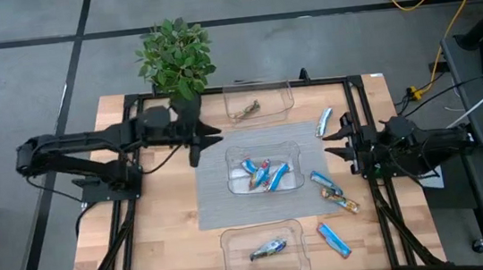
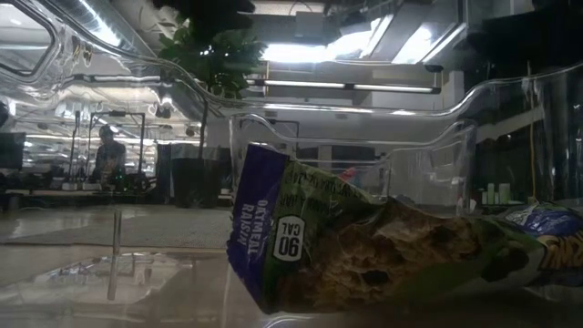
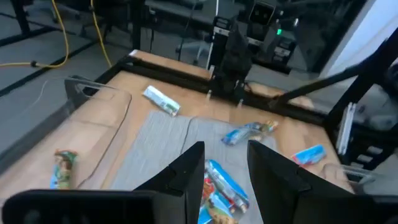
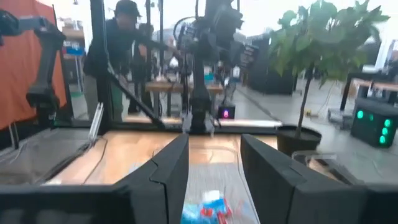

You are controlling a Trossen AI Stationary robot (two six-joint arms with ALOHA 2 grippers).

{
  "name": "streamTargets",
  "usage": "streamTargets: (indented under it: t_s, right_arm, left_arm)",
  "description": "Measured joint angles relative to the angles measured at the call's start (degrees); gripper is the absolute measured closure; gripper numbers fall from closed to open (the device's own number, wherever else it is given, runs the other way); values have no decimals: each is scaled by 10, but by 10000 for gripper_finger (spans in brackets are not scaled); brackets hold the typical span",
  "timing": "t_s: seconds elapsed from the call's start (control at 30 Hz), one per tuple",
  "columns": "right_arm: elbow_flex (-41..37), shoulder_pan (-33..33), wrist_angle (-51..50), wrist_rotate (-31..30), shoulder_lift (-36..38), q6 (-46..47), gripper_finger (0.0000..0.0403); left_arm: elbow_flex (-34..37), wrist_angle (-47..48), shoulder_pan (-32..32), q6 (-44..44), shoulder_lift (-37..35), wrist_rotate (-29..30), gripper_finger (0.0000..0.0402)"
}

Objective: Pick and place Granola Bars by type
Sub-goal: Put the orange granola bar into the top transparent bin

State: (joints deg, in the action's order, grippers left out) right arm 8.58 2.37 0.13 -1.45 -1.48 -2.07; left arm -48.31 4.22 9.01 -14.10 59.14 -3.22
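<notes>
**Between picks, both jaws empty**

I judge I am between picks: my left gripper [image 1: 215,138] hangs at the mat's far left corner, my right gripper [image 1: 336,139] just right of the mat, both with jaws partly apart and holding nothing.

Several blue bars [image 1: 264,174] lie in the middle bin [image 1: 234,188], angled diagonally. One brown-orange bar [image 1: 245,110] sits in the far bin, one bar [image 1: 268,249] in the near bin.

Still loose on the desk [image 1: 165,224]: a silvery bar [image 1: 323,122], two more [image 1: 332,191] lying diagonally end to end, and a blue bar [image 1: 333,239]. Next I should lower my right jaws across a loose bar's short side.
</notes>
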Motion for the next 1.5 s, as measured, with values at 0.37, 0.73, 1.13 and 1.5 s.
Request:
streamTargets:
  t_s: [0.37,0.73,1.13,1.5]
  right_arm:
    - [173,0,-248,0,0,9,254]
    - [268,0,-317,114,-57,154,254]
    - [346,0,-413,180,-269,106,254]
    - [429,0,-414,93,-319,62,254]
  left_arm:
    - [182,-175,0,-48,-96,2,288]
    - [236,-237,-1,-57,-110,2,288]
    - [253,-253,0,-53,-116,-19,288]
    - [476,-462,20,-171,-212,-23,288]
